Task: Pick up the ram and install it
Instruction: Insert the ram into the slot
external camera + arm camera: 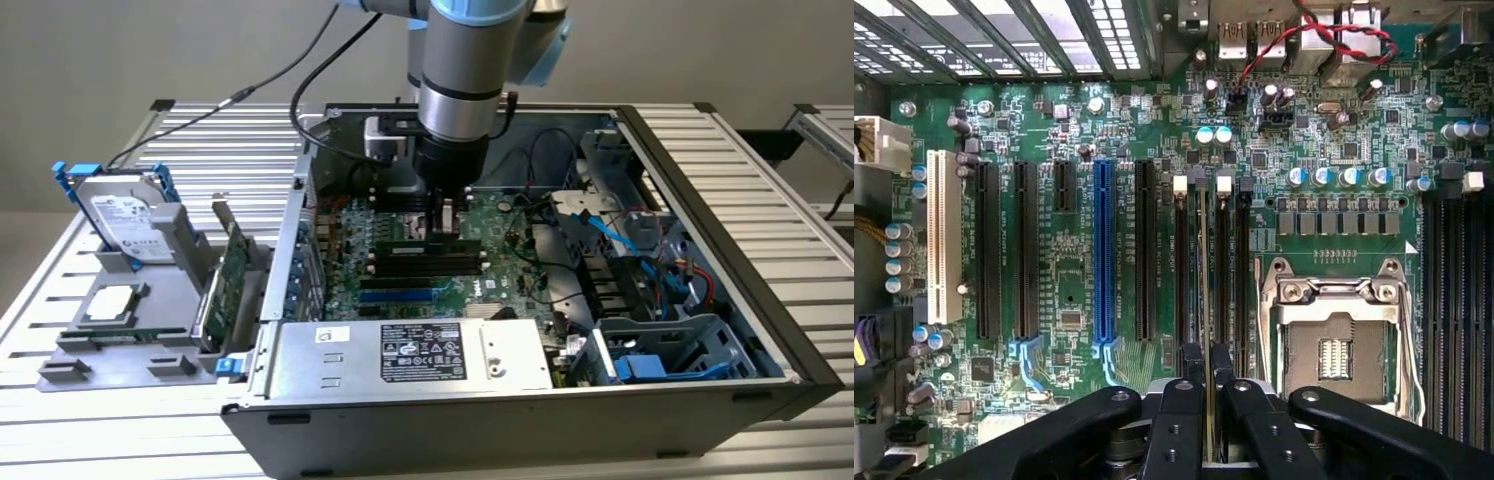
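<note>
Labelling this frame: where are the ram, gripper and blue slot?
ram [1205,290], wrist view, its thin edge.
gripper [1206,358], wrist view, midway between fingertips.
blue slot [1104,250], wrist view, middle of slot.

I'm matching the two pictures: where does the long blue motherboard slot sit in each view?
Exterior view: long blue motherboard slot between the gripper and the grey power supply box.
Wrist view: long blue motherboard slot flanked by long black slots.
Shared landmark: the gripper, shut on the thin ram stick.

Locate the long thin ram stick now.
Wrist view: the long thin ram stick is held edge-on in the gripper, lined up over the black memory slots beside the silver CPU socket.
</note>
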`<state>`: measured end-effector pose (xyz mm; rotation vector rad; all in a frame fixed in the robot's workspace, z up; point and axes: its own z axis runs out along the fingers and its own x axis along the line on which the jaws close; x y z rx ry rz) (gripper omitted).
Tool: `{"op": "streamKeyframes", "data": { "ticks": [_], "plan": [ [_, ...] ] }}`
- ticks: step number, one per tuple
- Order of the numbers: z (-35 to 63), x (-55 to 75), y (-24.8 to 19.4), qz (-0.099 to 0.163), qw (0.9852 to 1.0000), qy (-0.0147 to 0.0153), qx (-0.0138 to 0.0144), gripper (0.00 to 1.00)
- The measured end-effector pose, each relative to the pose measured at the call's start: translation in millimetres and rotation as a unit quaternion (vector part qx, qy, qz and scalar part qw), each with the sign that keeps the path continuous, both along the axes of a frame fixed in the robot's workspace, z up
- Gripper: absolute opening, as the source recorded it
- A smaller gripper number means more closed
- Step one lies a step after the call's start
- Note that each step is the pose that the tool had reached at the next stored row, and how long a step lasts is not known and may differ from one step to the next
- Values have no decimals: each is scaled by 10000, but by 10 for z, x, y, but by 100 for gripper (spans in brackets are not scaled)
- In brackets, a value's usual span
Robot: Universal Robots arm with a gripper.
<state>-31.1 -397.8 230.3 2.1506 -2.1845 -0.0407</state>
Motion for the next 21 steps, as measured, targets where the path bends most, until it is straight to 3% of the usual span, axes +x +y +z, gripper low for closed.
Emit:
{"op": "streamKeyframes", "data": {
  "ticks": [5, 10, 12, 15, 21],
  "plan": [
    [-8, 2, -6, -2, 10000, -1, -1, 14],
    [-14, 2, -17, -2, 10000, -10, -27, 14],
    [-27, 2, -23, -3, 10000, -38, -32, 14],
    [-54, -1, -26, -27, 9999, -111, -39, 14],
    [-59, -21, -29, -117, 9999, -114, -43, 14]
  ]
}}
